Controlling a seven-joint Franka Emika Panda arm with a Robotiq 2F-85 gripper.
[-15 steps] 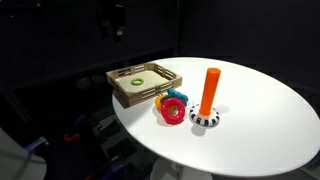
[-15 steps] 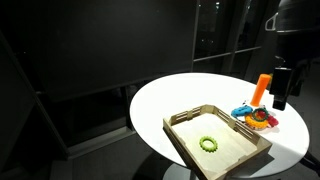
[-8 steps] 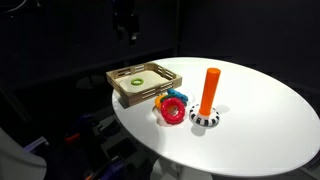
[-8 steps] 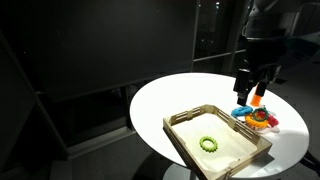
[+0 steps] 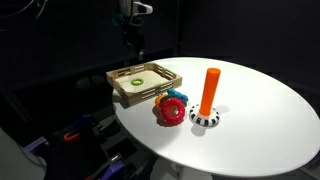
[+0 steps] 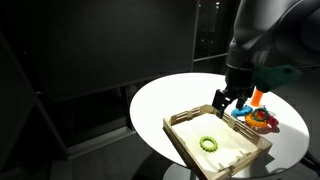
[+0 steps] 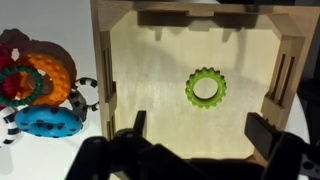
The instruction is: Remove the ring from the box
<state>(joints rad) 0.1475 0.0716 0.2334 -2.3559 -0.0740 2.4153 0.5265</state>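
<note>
The small green ring [image 7: 205,87] lies flat on the floor of the pale wooden box [image 7: 120,70], right of its middle in the wrist view. It also shows in both exterior views [image 5: 137,81] [image 6: 208,143], inside the box [image 5: 122,92] [image 6: 178,136]. My gripper [image 7: 198,132] is open and empty above the box, its two fingers spread wide below the ring in the wrist view. In both exterior views the gripper [image 5: 136,42] [image 6: 221,102] hangs above the box, clear of it.
A red ring [image 5: 173,112] and a blue ring [image 5: 176,96] lie on the round white table [image 5: 250,130] beside the box. An orange peg [image 5: 210,91] stands on a black-and-white base [image 5: 204,119]. The table edge is close behind the box.
The arm has moved over to above the box and come lower. The ring and the box have not moved.
</note>
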